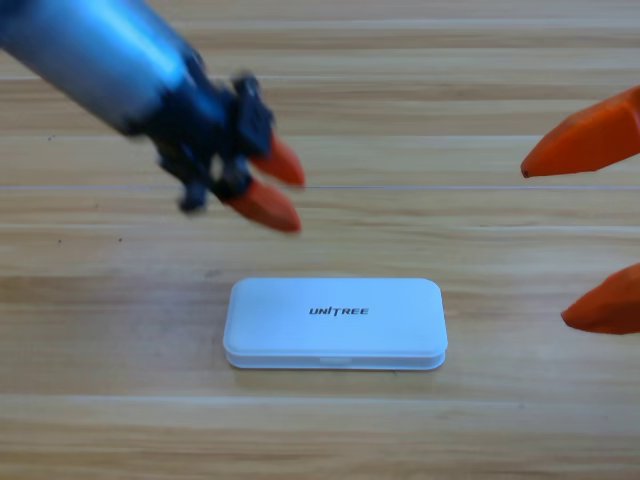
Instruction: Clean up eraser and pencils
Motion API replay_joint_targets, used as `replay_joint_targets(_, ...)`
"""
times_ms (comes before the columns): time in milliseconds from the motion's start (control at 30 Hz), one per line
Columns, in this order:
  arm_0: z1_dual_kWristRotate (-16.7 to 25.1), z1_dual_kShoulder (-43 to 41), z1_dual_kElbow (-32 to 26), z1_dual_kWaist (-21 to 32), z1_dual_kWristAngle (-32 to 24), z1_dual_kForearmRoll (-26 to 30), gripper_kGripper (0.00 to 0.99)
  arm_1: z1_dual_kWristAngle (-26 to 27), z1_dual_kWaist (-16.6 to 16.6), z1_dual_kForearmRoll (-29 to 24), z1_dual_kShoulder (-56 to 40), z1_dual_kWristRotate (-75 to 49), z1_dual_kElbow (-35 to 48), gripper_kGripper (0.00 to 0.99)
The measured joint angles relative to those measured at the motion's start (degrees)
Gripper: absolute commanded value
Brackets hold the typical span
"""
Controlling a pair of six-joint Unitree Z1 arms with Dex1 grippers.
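Note:
The white UNITREE case (335, 323) lies with its lid down at the middle of the wooden table. The eraser and the pencils are out of view. My left gripper (292, 192) hovers above and to the left of the case, its two orange jaws a little apart with nothing between them. At the picture's right edge my right gripper (545, 243) shows large and cut off, its two orange jaw tips wide apart and empty.
The grey left arm (95, 55) comes in from the upper left corner. Bare wooden table (120, 420) surrounds the case on all sides.

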Motion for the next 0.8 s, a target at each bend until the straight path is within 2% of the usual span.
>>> replay_joint_targets(200,-5.6,-11.9,-6.8,-0.8,0.0,8.0,0.99,0.0,0.0,0.0,0.0,0.0,0.0,0.989)
replay_joint_targets(333,-6.7,-15.8,-7.6,-4.7,-1.1,8.4,0.99,0.0,0.0,0.0,0.0,0.0,0.0,0.989)
replay_joint_targets(567,-6.7,-15.7,-7.6,-11.5,-4.5,8.4,0.99,0.0,0.0,0.0,0.0,0.0,0.0,0.989)
replay_joint_targets(800,-7.5,-14.0,-7.5,-14.3,-4.6,8.4,0.99,0.0,0.1,0.0,0.0,0.0,0.0,0.989)
